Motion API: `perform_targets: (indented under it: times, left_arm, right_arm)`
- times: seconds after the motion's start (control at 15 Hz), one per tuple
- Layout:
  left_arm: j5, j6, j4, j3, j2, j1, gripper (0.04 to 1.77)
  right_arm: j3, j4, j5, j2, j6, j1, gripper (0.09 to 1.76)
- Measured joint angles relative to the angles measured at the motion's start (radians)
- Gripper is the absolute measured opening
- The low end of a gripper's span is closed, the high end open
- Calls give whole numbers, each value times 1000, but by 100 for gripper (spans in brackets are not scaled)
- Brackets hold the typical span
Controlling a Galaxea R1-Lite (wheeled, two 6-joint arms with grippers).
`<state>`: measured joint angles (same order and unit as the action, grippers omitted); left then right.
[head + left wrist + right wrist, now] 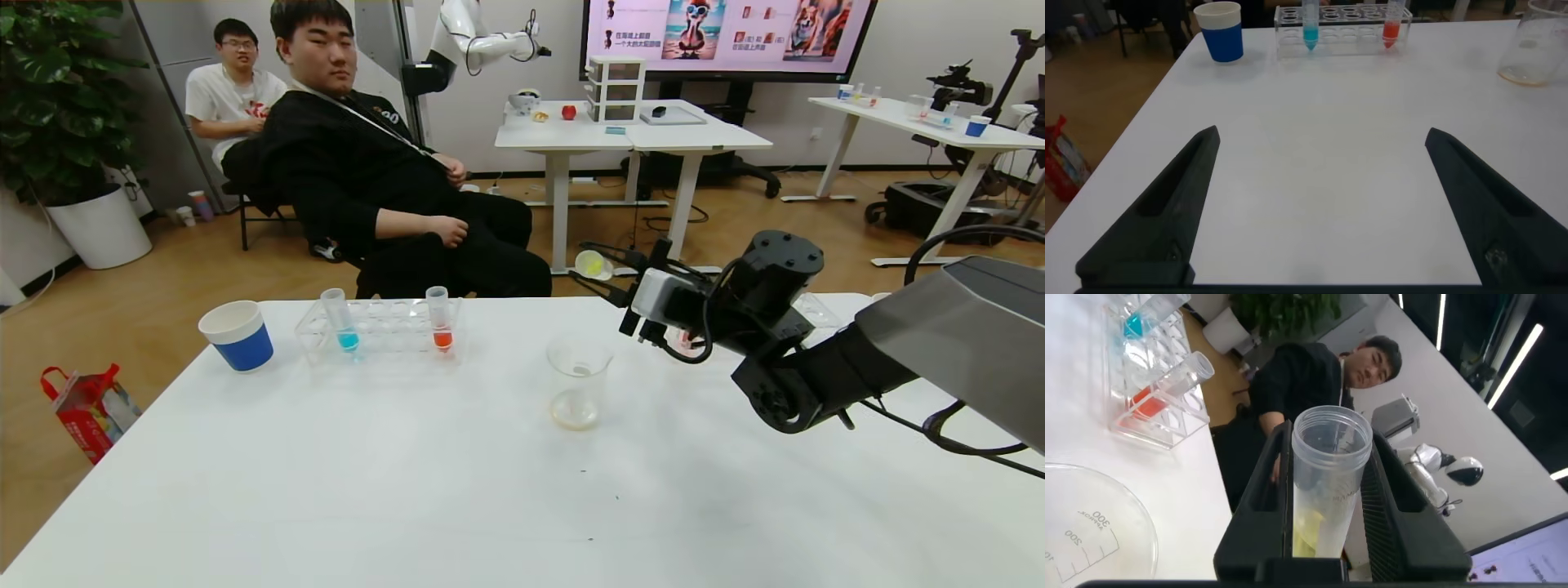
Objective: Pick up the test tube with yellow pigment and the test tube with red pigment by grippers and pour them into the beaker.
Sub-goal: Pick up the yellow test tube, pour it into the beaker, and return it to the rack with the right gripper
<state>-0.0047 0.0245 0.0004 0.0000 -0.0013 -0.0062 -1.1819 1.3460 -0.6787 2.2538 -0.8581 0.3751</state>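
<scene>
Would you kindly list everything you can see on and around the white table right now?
beaker: one, clear, mid-table, a little pale liquid at its bottom
rack: one, clear, far side of the table
blue tube: one, cyan liquid, in the rack
red tube: one, orange-red liquid, in the rack
cup: one, blue and white, left of the rack
yellow tube: one, clear with yellow liquid, tilted, in the right gripper
bag: one, red, floor, left of the table
people: two, seated behind the table
right gripper: black, shut on the tube, beyond the beaker
left gripper: black, open, over bare table
</scene>
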Motion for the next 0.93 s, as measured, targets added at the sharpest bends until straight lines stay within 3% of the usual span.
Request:
perform_targets:
  times: [0.6,0.93]
  left_arm:
    - [0,0,0,0,0,0,175]
    - [0,0,0,0,0,0,175]
  right_arm:
    - [-98,9,-218,89,-225,-30,50]
    - [-101,8,-264,111,-340,-47,50]
